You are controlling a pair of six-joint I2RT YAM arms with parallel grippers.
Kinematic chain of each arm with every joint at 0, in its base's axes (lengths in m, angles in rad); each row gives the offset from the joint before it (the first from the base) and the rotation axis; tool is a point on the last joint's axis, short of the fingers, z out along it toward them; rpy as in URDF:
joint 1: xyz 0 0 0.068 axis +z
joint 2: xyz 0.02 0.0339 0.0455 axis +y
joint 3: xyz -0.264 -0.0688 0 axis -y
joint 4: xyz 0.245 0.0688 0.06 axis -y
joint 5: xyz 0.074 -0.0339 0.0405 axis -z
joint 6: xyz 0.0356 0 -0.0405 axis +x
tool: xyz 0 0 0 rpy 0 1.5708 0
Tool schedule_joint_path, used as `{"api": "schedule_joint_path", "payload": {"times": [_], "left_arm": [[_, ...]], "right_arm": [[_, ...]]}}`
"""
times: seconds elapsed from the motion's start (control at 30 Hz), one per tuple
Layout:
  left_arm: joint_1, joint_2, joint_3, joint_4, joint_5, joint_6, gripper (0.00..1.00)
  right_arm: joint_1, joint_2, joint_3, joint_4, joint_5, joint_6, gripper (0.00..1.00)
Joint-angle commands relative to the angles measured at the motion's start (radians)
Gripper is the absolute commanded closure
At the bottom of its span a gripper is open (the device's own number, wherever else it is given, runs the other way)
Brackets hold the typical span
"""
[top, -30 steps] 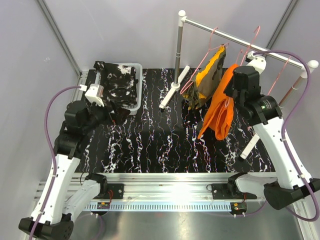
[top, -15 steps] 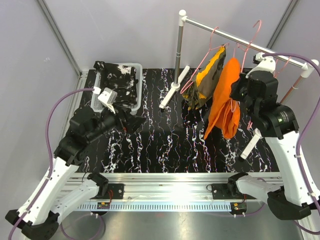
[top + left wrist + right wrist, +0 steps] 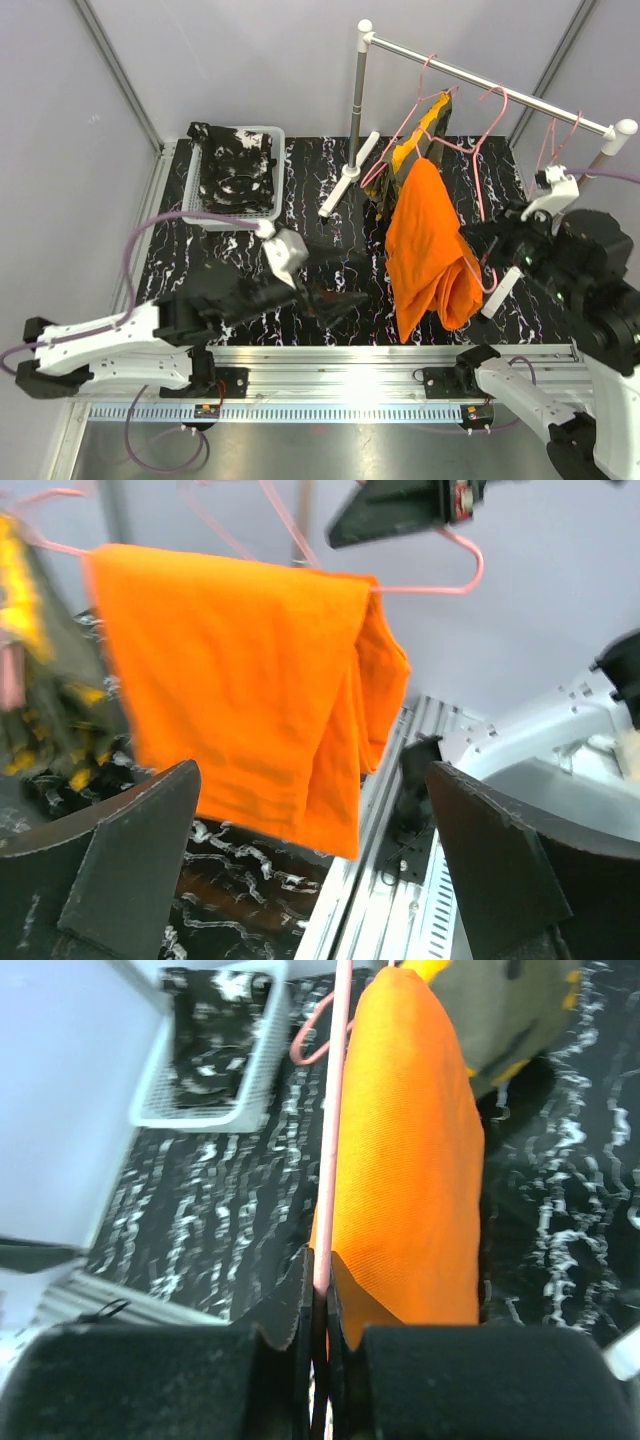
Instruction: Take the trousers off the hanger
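Note:
The plain orange trousers (image 3: 425, 250) hang folded over a pink hanger (image 3: 487, 150), out over the table's front half. My right gripper (image 3: 476, 242) is shut on that hanger's wire (image 3: 335, 1140), with the orange cloth (image 3: 410, 1160) just left of its jaws. My left gripper (image 3: 345, 283) stands wide open, raised and left of the trousers (image 3: 250, 680), and touches nothing. The camouflage trousers (image 3: 412, 150) hang on another pink hanger from the rail (image 3: 450, 70). The black speckled trousers (image 3: 235, 165) lie in the white basket (image 3: 278, 135). Whether the held hanger's hook is still on the rail is unclear.
The rack's upright post and white foot (image 3: 345, 178) stand at the table's back centre. Empty pink hangers (image 3: 555, 140) hang near the rail's right end. The aluminium front rail (image 3: 330, 360) runs below both grippers.
My right gripper has pulled the hanger with the orange trousers away from the rail toward the front. My left arm has swung from beside the basket to the table's middle, close to the trousers.

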Motion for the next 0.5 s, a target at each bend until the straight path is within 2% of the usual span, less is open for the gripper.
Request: {"api": "schedule_joint_path", "payload": {"times": [0.0, 0.03, 0.13, 0.17, 0.27, 0.47], "left_arm": [[-0.147, 0.109, -0.034, 0.270, -0.262, 0.180, 0.01], [-0.219, 0.187, -0.021, 0.298, -0.307, 0.208, 0.01], [-0.269, 0.314, 0.104, 0.294, -0.413, 0.238, 0.01], [-0.272, 0.394, 0.177, 0.272, -0.433, 0.233, 0.01], [-0.274, 0.501, 0.244, 0.287, -0.528, 0.239, 0.01], [-0.272, 0.600, 0.331, 0.352, -0.628, 0.265, 0.01]], "right_arm": [[0.002, -0.068, 0.012, 0.182, -0.126, 0.035, 1.00], [0.002, -0.075, 0.005, 0.182, -0.158, 0.032, 1.00], [0.000, -0.085, 0.005, 0.169, -0.204, 0.017, 1.00], [0.000, -0.089, 0.005, 0.168, -0.210, 0.017, 1.00], [0.000, -0.105, 0.020, 0.165, -0.215, 0.012, 1.00], [0.000, -0.133, 0.049, 0.148, -0.236, 0.021, 1.00]]}}
